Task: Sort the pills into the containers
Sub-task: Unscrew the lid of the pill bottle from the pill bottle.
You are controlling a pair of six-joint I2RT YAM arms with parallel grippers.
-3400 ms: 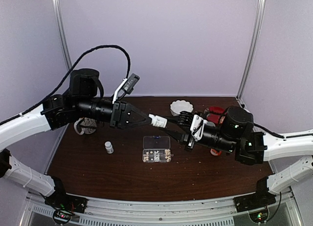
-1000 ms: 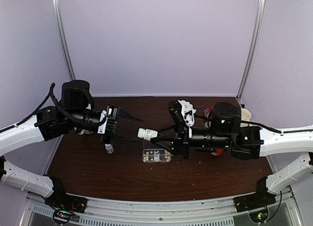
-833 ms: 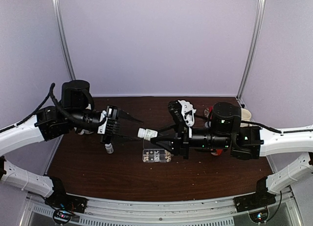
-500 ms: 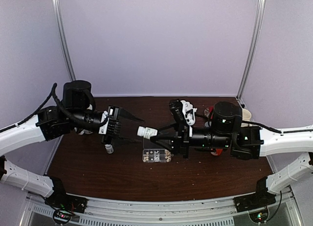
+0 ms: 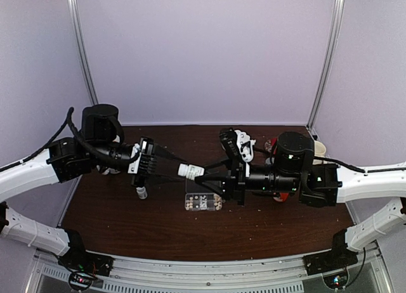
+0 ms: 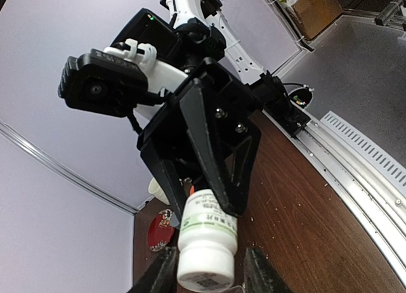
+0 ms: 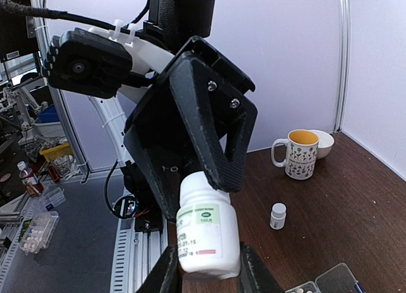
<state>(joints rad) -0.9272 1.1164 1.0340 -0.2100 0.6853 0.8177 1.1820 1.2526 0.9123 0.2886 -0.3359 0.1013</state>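
Clear plastic, the organizer box (image 5: 187,201) lay flat on the dark brown wood-grain surface (image 5: 127,223), its long side running left to right and pale pills (image 5: 217,204) dotting its compartments. Just above it a white bottle (image 5: 191,172) hung level, cap toward the left pincer (image 5: 180,170), whose fingers flanked that end, pressing or not I could not tell, while the right pincer (image 5: 201,175) pinched its base. Smooth lilac walls (image 5: 209,58) enclosed the surface.

We see even, diffuse light; pale walls (image 5: 203,52) bright, dark table (image 5: 127,223) holds weak shadows. Overhead view slightly soft; wrist views bowed at edges, white bottle (image 7: 206,233) crisp.
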